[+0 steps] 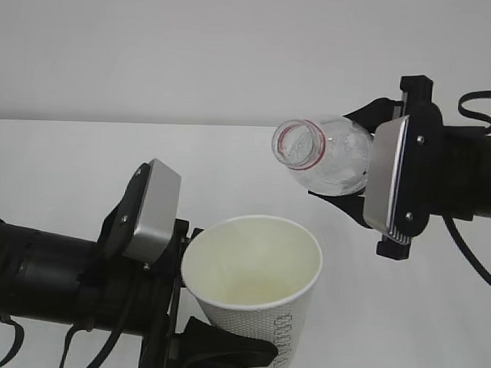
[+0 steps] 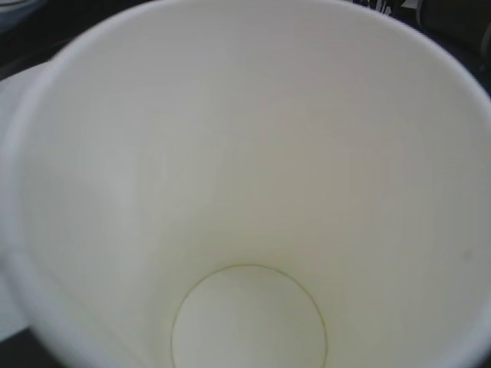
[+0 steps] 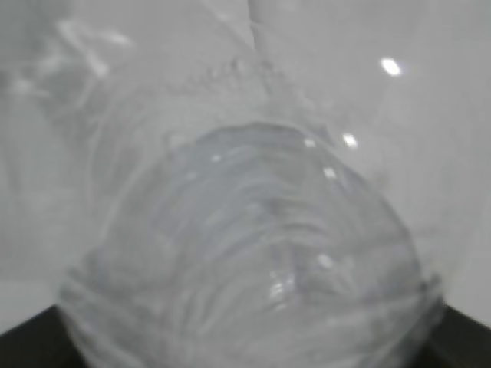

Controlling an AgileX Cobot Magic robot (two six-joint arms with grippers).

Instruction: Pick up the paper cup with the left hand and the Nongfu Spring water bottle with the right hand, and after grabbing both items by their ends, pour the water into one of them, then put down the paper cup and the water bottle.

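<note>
My left gripper (image 1: 213, 300) is shut on the paper cup (image 1: 258, 273), holding it low in the middle of the exterior view, upright with a slight tilt and its mouth open upward. The cup's cream inside (image 2: 245, 192) fills the left wrist view and hides my fingers; no water shows on its bottom (image 2: 249, 322). Up and to the right, my right gripper (image 1: 353, 162) is shut on the Nongfu Spring water bottle (image 1: 331, 159). The bottle lies nearly level, its uncapped red-ringed mouth (image 1: 298, 144) above the cup's right rim. No stream of water shows. The clear bottle body (image 3: 245, 253) fills the right wrist view.
Both arms hang over a white table (image 1: 68, 170) with a plain pale wall behind. A black cable (image 1: 469, 248) droops from the right arm at the right edge. The left arm's black body (image 1: 41, 270) crosses the lower left.
</note>
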